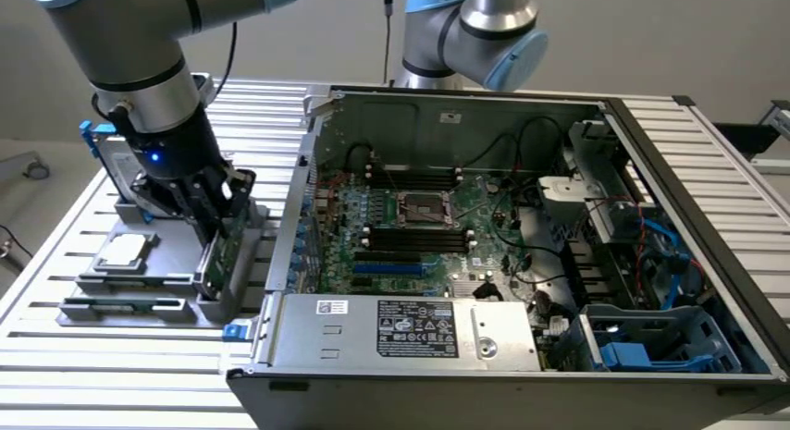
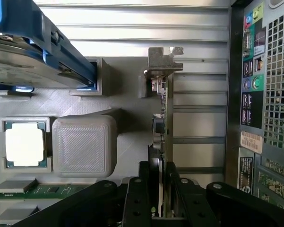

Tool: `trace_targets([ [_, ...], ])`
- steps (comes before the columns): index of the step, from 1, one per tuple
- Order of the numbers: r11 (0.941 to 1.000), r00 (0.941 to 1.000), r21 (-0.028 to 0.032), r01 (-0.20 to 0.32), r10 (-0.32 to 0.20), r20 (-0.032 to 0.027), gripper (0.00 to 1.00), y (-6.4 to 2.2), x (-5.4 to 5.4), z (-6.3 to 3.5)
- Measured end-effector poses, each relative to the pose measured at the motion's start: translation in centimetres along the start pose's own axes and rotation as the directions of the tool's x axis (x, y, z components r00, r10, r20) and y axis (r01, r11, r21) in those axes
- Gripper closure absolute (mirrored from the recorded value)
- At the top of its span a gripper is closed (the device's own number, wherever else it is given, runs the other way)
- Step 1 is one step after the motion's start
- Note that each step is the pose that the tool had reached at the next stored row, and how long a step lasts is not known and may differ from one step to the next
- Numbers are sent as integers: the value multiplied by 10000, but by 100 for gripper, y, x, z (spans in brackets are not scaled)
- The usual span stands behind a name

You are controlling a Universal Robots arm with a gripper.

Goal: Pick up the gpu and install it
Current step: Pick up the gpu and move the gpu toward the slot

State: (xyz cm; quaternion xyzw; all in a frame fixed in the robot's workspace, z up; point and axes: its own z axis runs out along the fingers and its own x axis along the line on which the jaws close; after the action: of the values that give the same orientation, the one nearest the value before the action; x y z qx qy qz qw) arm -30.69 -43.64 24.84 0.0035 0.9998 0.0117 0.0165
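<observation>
We have the gripper (image 2: 158, 166) clamped on the gpu (image 2: 159, 125), upright in its holder (image 2: 127, 94) at nine o'clock of the case (image 1: 494, 398), not yet installed.

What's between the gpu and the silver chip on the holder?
A raised gray block sits between the chip and the gpu, in the wrist view.
</observation>
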Motion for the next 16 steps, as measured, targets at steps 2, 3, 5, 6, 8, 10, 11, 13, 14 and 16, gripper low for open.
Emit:
trace_targets([
  [2,10000,10000,-8,-1,1,0,74,1,-1,-41],
  [3,10000,10000,-14,-2,2,-1,74,2,-2,-67],
  [5,10000,10000,-27,-1,1,1,74,3,-4,-127],
  [6,10000,10000,-31,-2,2,0,74,4,-5,-166],
  [8,10000,10000,-36,-2,2,1,74,6,-8,-245],
  [10,10000,10000,-36,-2,2,0,74,8,-11,-335],
  [11,10000,10000,-37,-2,2,0,74,9,-13,-381],
  [13,10000,10000,-37,-2,2,0,74,11,-15,-470],
  [14,10000,10000,-35,-2,2,-1,74,12,-17,-516],
  [16,10000,10000,-36,-2,2,0,74,15,-20,-608],
])
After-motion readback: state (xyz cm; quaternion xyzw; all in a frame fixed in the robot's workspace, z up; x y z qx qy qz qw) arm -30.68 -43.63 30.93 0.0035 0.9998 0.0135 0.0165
